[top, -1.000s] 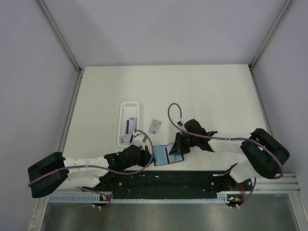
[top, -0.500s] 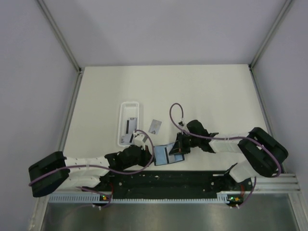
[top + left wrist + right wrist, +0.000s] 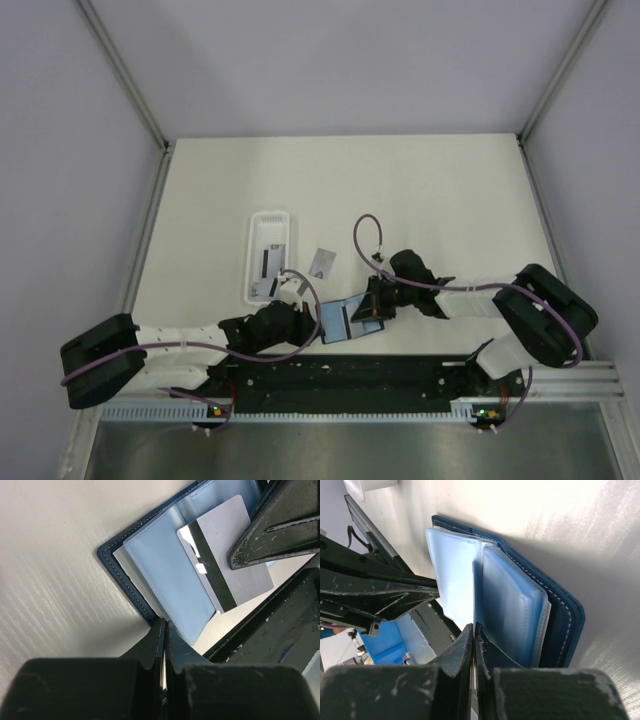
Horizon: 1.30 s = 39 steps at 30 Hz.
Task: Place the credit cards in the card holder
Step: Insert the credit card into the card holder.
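**Twin arms: white links, black joints, purple cabling**

Left arm (image 3: 185, 338) and right arm (image 3: 475, 303): white tube links between bulky black joint housings (image 3: 545, 318). One purple cable (image 3: 357, 235) loops along each arm. Fingers (image 3: 150, 652) matt black and flat-sided, edges scuffed and flecked pale. Bases on a black plate (image 3: 340, 375) with small holes. Small green and orange lights (image 3: 484, 411) by each base.

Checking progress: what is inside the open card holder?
In the card holder, one grey card with a black stripe lies against light-blue sleeves; anything tucked within them is hidden.
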Tool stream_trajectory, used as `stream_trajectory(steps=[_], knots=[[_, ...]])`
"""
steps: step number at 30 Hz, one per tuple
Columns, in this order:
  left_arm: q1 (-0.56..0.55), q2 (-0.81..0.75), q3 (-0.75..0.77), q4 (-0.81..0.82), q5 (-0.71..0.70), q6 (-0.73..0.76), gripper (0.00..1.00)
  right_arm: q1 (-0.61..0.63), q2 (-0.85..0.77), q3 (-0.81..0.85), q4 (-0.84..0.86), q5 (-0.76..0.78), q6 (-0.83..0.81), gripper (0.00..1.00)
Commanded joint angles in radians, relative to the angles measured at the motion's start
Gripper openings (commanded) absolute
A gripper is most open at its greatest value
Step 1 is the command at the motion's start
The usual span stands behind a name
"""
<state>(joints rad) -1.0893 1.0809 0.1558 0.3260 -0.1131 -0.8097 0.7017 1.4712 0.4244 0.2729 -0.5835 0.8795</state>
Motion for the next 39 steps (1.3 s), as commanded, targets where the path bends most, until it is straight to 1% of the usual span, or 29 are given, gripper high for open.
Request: stream_trajectory(steps=[1, 8, 20, 27, 39], knots=[[-0.004, 0.027, -0.001, -0.084, -0.016, 0.017, 0.0, -0.014, 0.0, 0.034, -0.058, 0.05, -0.057, 0.0], [-0.004, 0.027, -0.002, -0.088, -0.016, 0.017, 0.0, -0.019, -0.011, 0.102, -0.221, 0.142, -0.142, 0.0], [-0.004, 0.031, -0.004, -0.091, -0.022, 0.015, 0.0, -0.038, 0.035, 0.135, -0.241, 0.103, -0.174, 0.0], [-0.004, 0.034, -0.002, -0.093, -0.025, 0.02, 0.0, -0.038, 0.075, 0.125, -0.202, 0.073, -0.172, 0.0], [-0.006, 0.031, -0.001, -0.102, -0.028, 0.023, 0.0, -0.039, 0.138, 0.06, 0.006, -0.035, -0.111, 0.0]])
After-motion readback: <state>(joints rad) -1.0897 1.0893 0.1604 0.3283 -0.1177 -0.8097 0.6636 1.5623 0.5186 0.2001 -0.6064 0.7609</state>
